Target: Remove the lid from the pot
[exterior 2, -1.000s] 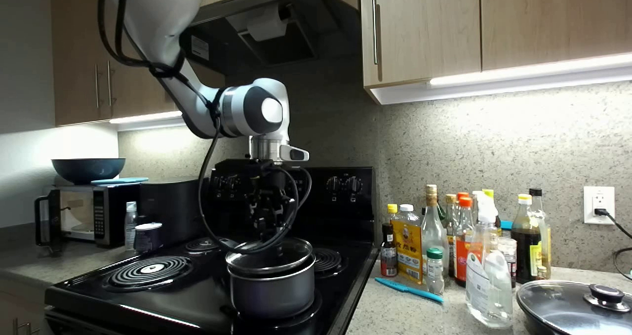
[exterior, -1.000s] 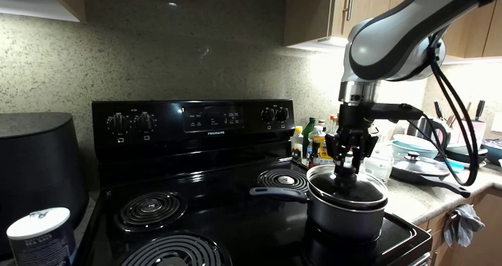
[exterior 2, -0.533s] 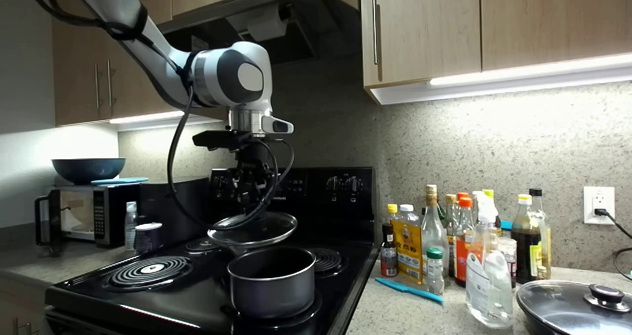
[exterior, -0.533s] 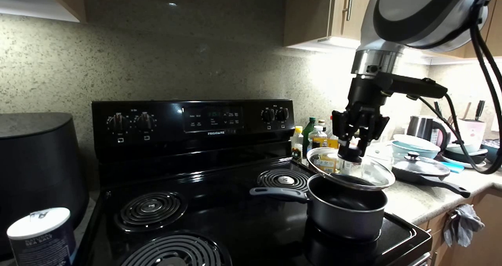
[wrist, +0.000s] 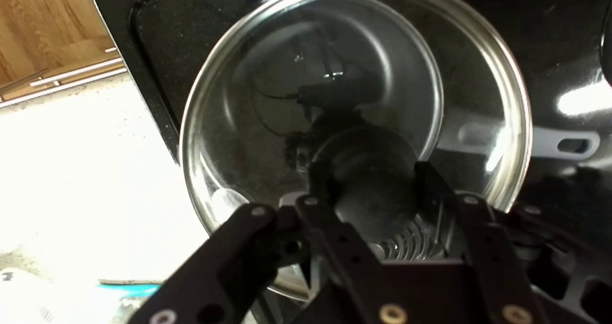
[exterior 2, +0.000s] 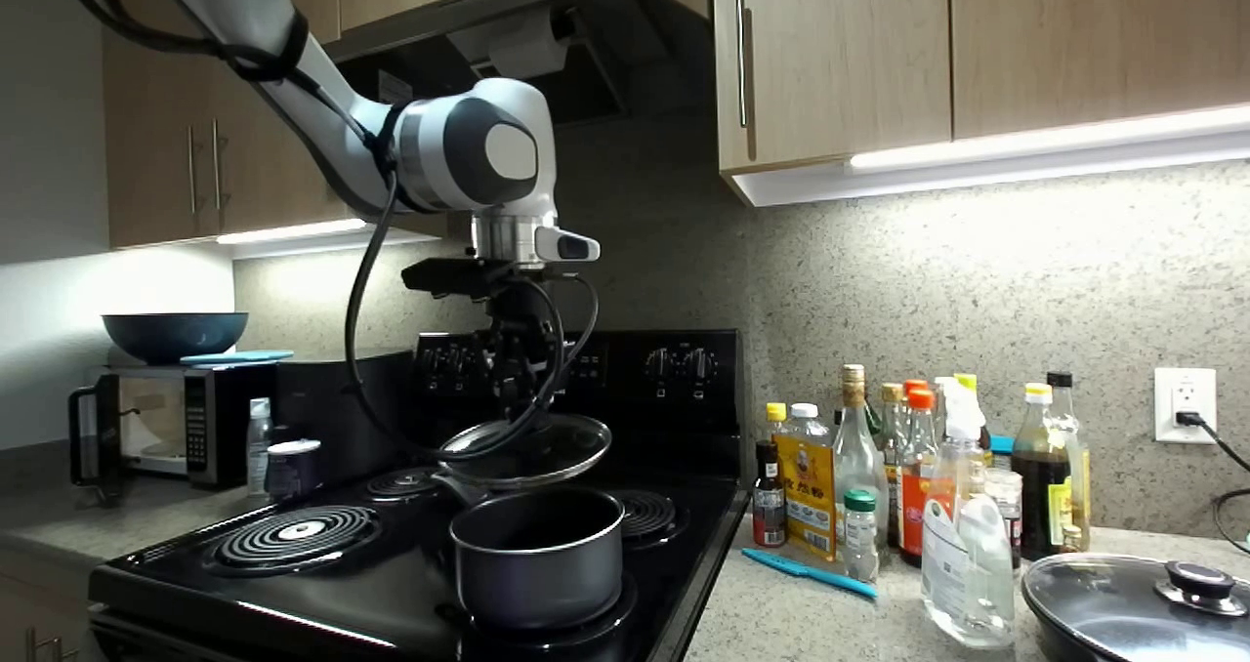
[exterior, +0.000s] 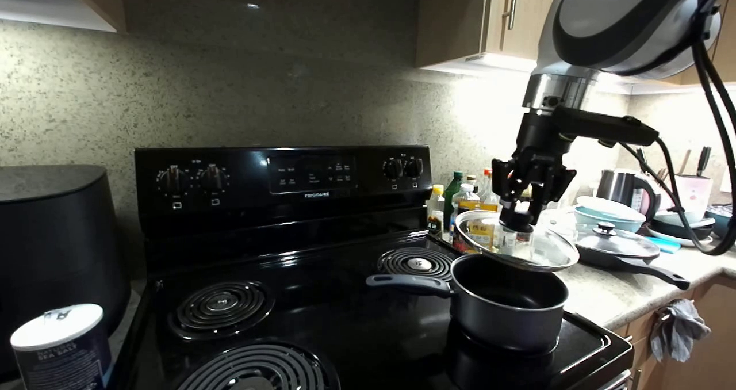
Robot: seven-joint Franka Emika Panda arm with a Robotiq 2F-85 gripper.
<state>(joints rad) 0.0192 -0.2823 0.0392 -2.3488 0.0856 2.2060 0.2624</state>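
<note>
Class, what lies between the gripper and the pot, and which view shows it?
The clear lid, tilted, hanging by its knob from the gripper above the pot, as an exterior view shows.

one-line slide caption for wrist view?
The gripper holds the clear glass lid by its dark knob, with the pot visible through the lid.

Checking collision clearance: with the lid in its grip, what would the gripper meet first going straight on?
The gripper points down, slightly tilted. The lid it holds would likely meet the pot first, probably at the rim; depth is unclear from these views.
</note>
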